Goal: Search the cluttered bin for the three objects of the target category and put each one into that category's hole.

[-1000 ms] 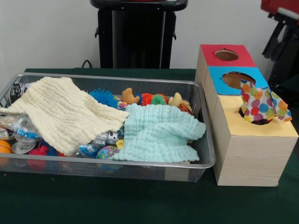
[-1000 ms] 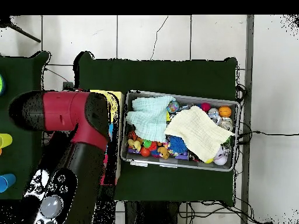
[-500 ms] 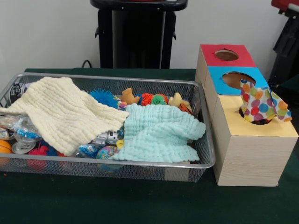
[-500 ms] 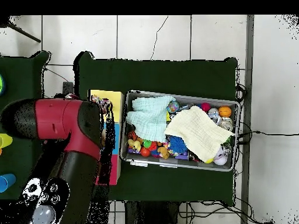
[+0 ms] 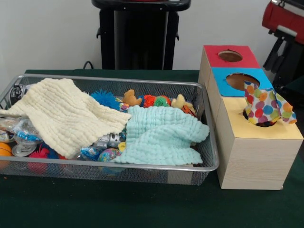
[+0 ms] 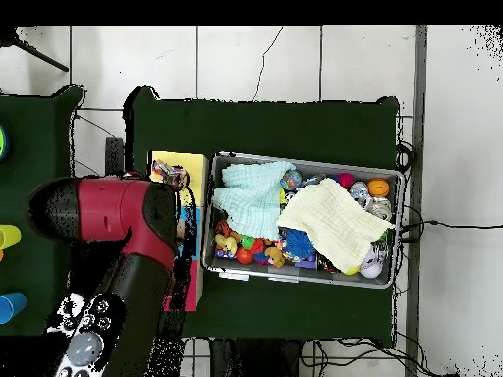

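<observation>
A polka-dot cloth (image 5: pixel 266 107) is stuffed partway into the hole of the yellow-topped box section (image 5: pixel 237 118), with its corners sticking up. From overhead the same cloth (image 6: pixel 175 177) shows at the box's far end. In the wire bin (image 5: pixel 142 166), a cream cloth (image 5: pixel 66 114) and a mint cloth (image 5: pixel 161 135) lie over the toys. Overhead they are the cream cloth (image 6: pixel 334 221) and the mint cloth (image 6: pixel 253 191). My red arm (image 6: pixel 108 211) hangs over the box side of the table and shows at the front view's top right (image 5: pixel 282 16). Its gripper shows there too.
The box also has a blue section (image 5: pixel 240 80) and a red section (image 5: pixel 230 56), each with an open hole. Spiky balls, plush animals, clear capsules and an orange ball (image 5: pixel 4 149) fill the bin beneath the cloths. Green felt (image 5: pixel 142 204) covers the table.
The red arm shifted a little over the box side and came lower. The polka-dot cloth, hidden under the arm from overhead a second ago, now shows. Bin contents are unchanged.
</observation>
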Tool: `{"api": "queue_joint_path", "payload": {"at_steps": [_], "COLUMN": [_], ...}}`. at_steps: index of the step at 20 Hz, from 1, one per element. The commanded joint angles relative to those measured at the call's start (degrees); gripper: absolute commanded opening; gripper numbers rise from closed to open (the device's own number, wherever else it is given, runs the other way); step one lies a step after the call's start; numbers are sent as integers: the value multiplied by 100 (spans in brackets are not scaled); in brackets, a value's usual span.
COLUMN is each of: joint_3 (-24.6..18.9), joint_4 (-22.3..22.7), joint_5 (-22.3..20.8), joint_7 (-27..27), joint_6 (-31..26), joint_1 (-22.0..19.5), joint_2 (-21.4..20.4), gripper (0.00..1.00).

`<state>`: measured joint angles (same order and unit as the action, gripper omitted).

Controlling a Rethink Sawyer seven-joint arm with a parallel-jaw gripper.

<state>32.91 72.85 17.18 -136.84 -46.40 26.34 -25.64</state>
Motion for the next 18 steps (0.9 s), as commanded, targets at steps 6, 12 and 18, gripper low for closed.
{"api": "queue_joint_path", "payload": {"at_steps": [6,12,18], "joint_3": [-441,-452,-422], "joint_4": [796,849,898], "joint_5": [482,682,808], "joint_7": [-1926,-1864,-1805], "joint_6": [517,706,819], "joint_1": [188,210,251], "joint_2": [643,784,869], "gripper": [0,0,0]}}
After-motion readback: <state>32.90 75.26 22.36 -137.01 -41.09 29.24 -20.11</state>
